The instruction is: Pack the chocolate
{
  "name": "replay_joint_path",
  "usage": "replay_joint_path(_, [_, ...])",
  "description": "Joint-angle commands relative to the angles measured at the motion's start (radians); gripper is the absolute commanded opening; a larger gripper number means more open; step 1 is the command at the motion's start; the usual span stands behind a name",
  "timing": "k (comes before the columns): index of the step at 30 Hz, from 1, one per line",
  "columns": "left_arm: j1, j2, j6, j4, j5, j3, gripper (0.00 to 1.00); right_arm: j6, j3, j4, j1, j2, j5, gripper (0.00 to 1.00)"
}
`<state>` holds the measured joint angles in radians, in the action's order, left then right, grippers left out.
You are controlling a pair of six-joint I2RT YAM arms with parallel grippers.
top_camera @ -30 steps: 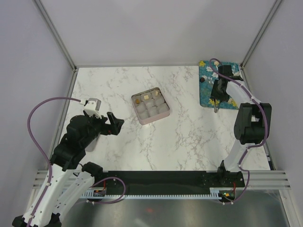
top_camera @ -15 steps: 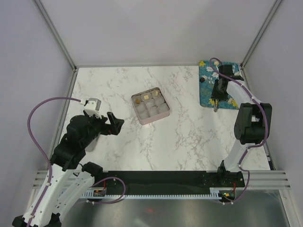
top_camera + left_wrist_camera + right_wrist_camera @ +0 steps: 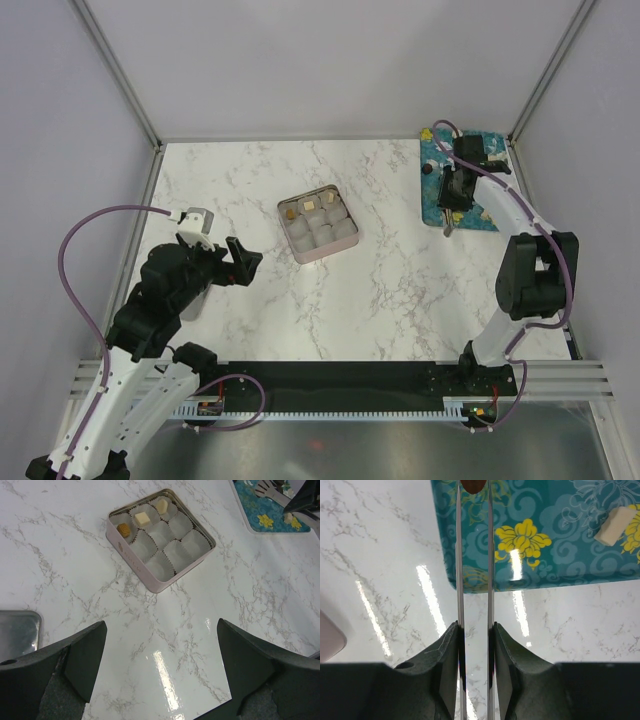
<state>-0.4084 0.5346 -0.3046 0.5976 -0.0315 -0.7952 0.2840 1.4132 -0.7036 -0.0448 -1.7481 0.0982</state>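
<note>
The pink tin (image 3: 318,224) stands open mid-table with paper cups inside. Its back row holds three chocolate pieces: tan (image 3: 123,528), cream (image 3: 143,518) and cream (image 3: 161,505). My right gripper (image 3: 452,190) is over the teal flowered tray (image 3: 432,205), shut on the thin metal tongs (image 3: 490,555). A brown chocolate (image 3: 474,485) sits between the tong arms at the top edge of the right wrist view. A cream piece (image 3: 615,526) lies on the tray (image 3: 545,550). My left gripper (image 3: 240,258) is open and empty, hovering left of the tin.
A dark piece (image 3: 427,169) lies at the teal tray's left edge. A silver metal lid (image 3: 17,630) lies on the marble beneath my left arm. The cage's side walls stand close to both arms.
My right gripper has shifted a little left and up over the teal tray, carrying the tongs along. The left arm has not moved.
</note>
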Motion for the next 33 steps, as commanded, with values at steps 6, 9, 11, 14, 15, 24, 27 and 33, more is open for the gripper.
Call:
replay_joint_path(6, [-0.003, -0.008, 0.028, -0.010, -0.002, -0.007, 1.00, 0.015, 0.046, -0.030, -0.183, 0.102, -0.006, 0.34])
replay_joint_path(9, [-0.003, -0.013, 0.029, -0.010, 0.001, -0.006, 1.00, 0.029, 0.053, -0.033, -0.276, 0.124, -0.018, 0.34])
replay_joint_path(11, [-0.003, -0.012, 0.030, -0.010, 0.001, -0.006, 1.00, 0.037, 0.058, -0.036, -0.347, 0.134, -0.020, 0.34])
replay_joint_path(14, [-0.003, -0.012, 0.030, -0.010, -0.002, -0.007, 1.00, 0.049, 0.058, -0.036, -0.439, 0.130, -0.023, 0.34])
replay_joint_path(15, [-0.003, -0.012, 0.030, -0.010, -0.002, -0.007, 1.00, 0.050, 0.061, -0.037, -0.460, 0.124, -0.022, 0.34])
replay_joint_path(24, [-0.003, -0.016, 0.030, -0.010, 0.001, -0.006, 0.99, 0.072, 0.096, -0.042, -0.573, 0.042, 0.024, 0.34])
replay_joint_path(27, [-0.003, -0.013, 0.028, -0.010, 0.002, -0.006, 1.00, 0.073, 0.107, -0.036, -0.595, 0.019, 0.020, 0.35])
replay_joint_path(33, [-0.003, -0.013, 0.030, -0.009, 0.002, -0.007, 1.00, 0.078, 0.113, -0.030, -0.627, -0.013, 0.024, 0.35])
